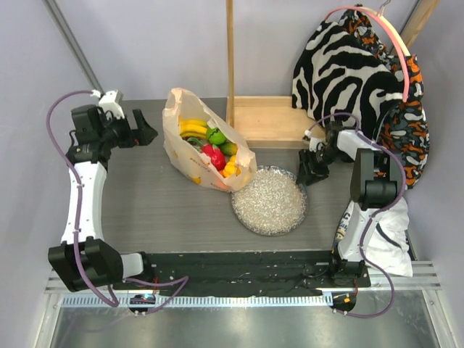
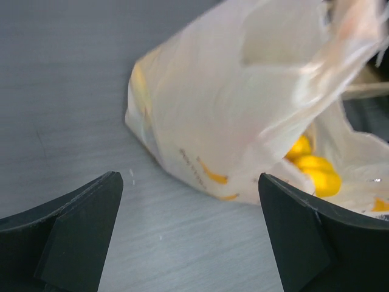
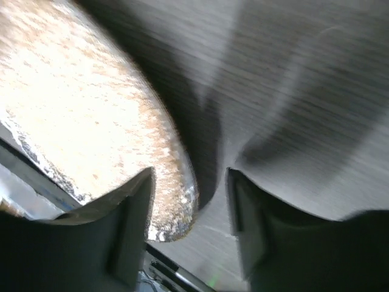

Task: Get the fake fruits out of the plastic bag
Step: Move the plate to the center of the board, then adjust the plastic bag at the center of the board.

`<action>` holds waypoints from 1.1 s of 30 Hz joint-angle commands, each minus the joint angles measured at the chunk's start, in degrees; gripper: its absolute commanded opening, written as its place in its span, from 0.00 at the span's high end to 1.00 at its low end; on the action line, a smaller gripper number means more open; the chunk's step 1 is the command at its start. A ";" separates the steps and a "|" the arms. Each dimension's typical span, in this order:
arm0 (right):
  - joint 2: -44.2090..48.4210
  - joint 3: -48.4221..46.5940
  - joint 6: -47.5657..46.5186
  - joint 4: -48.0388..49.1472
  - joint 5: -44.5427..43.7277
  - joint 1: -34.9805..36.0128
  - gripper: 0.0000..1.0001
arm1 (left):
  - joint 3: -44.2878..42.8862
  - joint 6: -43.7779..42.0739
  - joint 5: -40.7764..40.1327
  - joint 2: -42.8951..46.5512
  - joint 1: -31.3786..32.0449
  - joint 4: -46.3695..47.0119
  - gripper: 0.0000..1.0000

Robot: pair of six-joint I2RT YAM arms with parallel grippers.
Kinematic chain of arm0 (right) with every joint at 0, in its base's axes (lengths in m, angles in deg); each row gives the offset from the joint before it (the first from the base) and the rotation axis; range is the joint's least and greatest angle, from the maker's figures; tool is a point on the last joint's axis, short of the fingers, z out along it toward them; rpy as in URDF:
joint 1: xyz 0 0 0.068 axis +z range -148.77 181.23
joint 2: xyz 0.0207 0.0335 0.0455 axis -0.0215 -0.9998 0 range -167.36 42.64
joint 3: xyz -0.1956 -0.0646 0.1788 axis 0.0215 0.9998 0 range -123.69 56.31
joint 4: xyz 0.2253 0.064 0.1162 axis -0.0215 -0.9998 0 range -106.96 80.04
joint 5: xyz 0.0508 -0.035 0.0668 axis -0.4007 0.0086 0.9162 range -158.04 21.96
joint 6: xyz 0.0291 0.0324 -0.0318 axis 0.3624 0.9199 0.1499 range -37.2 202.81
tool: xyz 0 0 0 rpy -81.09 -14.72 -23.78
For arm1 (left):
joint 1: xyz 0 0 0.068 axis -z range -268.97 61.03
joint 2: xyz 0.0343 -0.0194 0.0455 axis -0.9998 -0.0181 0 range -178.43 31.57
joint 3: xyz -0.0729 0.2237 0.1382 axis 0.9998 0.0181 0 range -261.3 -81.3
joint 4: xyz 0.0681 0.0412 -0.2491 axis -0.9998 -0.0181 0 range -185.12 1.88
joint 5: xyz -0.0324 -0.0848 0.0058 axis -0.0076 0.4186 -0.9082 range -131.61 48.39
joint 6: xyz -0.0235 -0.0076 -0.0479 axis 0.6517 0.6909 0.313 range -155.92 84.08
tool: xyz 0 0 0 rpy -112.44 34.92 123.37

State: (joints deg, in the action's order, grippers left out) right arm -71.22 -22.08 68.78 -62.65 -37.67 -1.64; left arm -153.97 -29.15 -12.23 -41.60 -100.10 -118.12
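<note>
Plastic bag (image 1: 176,138) on worktop (image 1: 159,206); holds bananas (image 1: 193,127), red fruit (image 1: 214,156). Left fingers (image 2: 73,234) apart, empty; right fingers (image 3: 130,222) apart near speckled plate (image 1: 270,206).

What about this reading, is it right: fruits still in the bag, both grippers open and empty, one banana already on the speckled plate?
No. The top external view shows the speckled plate bare, with the bananas inside the plastic bag. The left gripper and right gripper are indeed open and empty.
</note>
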 commanded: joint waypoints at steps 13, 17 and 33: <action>28.17 -4.49 1.98 9.96 3.73 20.79 0.13 | -25.94 -2.54 -1.61 -15.33 14.91 4.26 0.05; 27.38 -5.10 10.48 10.85 7.50 22.03 0.11 | -27.53 -5.97 -9.32 -16.75 19.21 2.32 0.10; 14.73 -16.34 13.93 7.34 23.08 27.39 0.17 | -23.67 -8.70 -13.21 -14.81 22.12 1.08 0.49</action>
State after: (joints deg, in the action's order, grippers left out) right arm -53.41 -33.32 81.07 -54.26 -16.10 24.65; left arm -177.05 -36.82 -24.47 -58.15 -77.83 -117.64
